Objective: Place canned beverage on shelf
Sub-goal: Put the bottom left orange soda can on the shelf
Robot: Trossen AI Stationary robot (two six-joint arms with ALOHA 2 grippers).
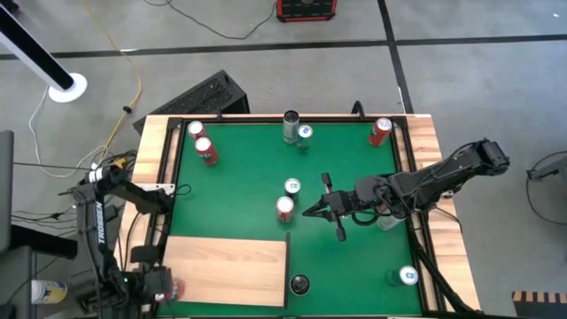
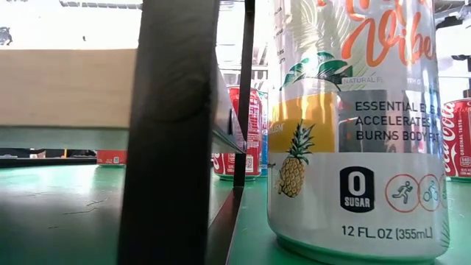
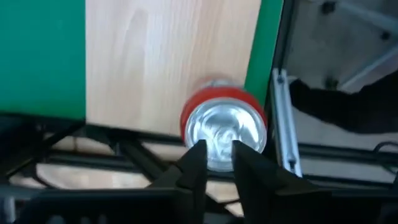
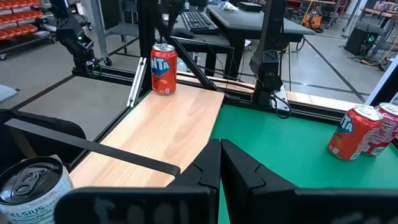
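From above, my left gripper (image 1: 158, 285) sits at the near left corner of the shelf (image 1: 226, 270), the pale board laid over the green mat (image 1: 354, 168), with the red can (image 1: 174, 287) right at that corner. My right gripper (image 1: 312, 211) hangs over mid-mat, just beside a white-topped can (image 1: 284, 208) and a teal one (image 1: 292, 186). More cans stand along the far edge, a dark one sits just off the shelf's right end, and a teal one is at the near right.

Down at counter level, a big pineapple-print can (image 2: 353, 125) fills the right side and a dark shelf post (image 2: 173, 132) blocks the middle; red cans (image 2: 246, 132) peek through beyond.

My left wrist camera looks straight down on the red can (image 3: 224, 134), standing upright on the shelf's edge. My fingers (image 3: 194, 168) are slightly apart above it, not gripping it. I'd say the placing is nearly done.

My right wrist camera shows my fingers (image 4: 208, 165) pressed together, holding nothing. Across the shelf (image 4: 168, 130) stands that Fanta can (image 4: 163, 68), with a Celsius can (image 4: 31, 186) close by me.
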